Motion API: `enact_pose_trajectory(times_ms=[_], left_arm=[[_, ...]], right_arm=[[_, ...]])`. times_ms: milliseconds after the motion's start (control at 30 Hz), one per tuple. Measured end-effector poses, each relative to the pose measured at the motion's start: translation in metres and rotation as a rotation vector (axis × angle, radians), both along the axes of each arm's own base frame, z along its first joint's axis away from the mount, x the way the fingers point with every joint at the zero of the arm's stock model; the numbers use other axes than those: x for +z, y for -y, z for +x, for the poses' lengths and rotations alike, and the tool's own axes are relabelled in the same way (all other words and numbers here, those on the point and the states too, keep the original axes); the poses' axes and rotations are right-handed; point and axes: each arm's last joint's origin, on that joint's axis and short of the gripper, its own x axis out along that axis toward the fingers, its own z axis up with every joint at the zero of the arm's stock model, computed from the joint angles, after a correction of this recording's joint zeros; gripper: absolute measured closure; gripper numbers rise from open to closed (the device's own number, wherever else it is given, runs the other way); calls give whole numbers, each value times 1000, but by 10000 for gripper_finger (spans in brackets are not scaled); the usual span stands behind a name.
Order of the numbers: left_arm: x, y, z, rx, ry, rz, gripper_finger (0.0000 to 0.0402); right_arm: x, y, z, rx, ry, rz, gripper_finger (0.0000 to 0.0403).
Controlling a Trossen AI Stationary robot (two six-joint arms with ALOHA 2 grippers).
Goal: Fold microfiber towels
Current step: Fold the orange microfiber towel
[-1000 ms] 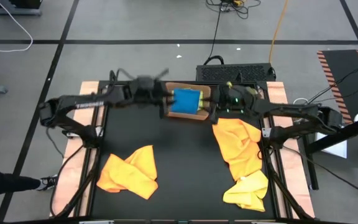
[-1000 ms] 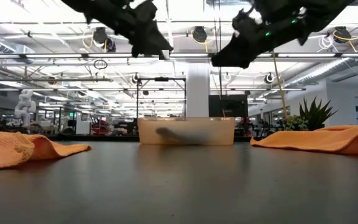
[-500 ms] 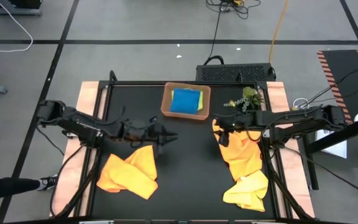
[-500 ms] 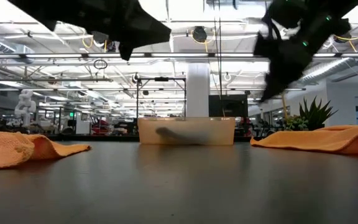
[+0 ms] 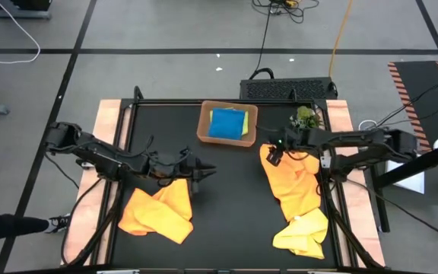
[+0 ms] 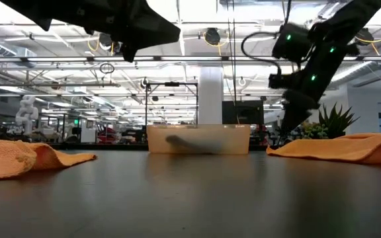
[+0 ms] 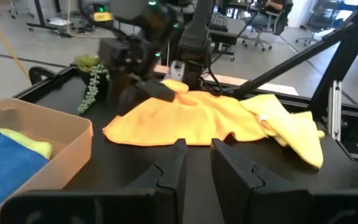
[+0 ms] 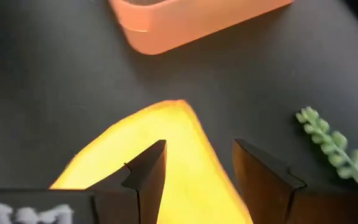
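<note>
A crumpled orange towel (image 5: 293, 183) lies at the table's right, with a yellow towel (image 5: 303, 232) at its near end. Another orange towel (image 5: 158, 211) lies bunched at the near left. A blue towel (image 5: 226, 123) lies folded in the brown tray (image 5: 204, 131) at the far edge, with a lime-yellow one showing beside it. My right gripper (image 8: 197, 163) is open, tipped down just above the right towel's far corner (image 8: 166, 118), one finger to each side. My left gripper (image 7: 196, 154) hangs level over mid-table, its fingers a narrow gap apart with nothing between them.
A green plant sprig (image 5: 304, 118) lies at the far right, close behind my right gripper. Bare black table (image 5: 234, 221) lies between the two piles of towels. Wooden strips and metal rails run along the left and right edges.
My left gripper has swung from the tray toward the table's near edge and come down over mid-table, by the left orange towel. My right gripper has left the tray's right side, sunk and tipped steeply down toward the right orange towel's far corner. The towels have kept still.
</note>
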Motion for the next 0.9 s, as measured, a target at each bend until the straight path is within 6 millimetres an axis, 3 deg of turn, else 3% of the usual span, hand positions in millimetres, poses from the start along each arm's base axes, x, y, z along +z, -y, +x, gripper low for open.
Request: enact_pose_trajectory(times_ms=[267, 500, 600, 767, 900], left_arm=[[-3, 0, 0, 0, -19, 9, 330], [-3, -1, 0, 5, -20, 3, 330], [-3, -1, 0, 5, -20, 3, 330], [-3, -1, 0, 4, -20, 2, 330], [-3, -1, 0, 5, -19, 2, 330]], right_arm=[[-28, 30, 13, 104, 12, 26, 224], [-47, 42, 14, 153, -22, 77, 241], [-45, 40, 14, 169, -22, 74, 280], [-32, 31, 11, 204, -13, 53, 383], [-8, 21, 11, 230, 91, 2, 393]])
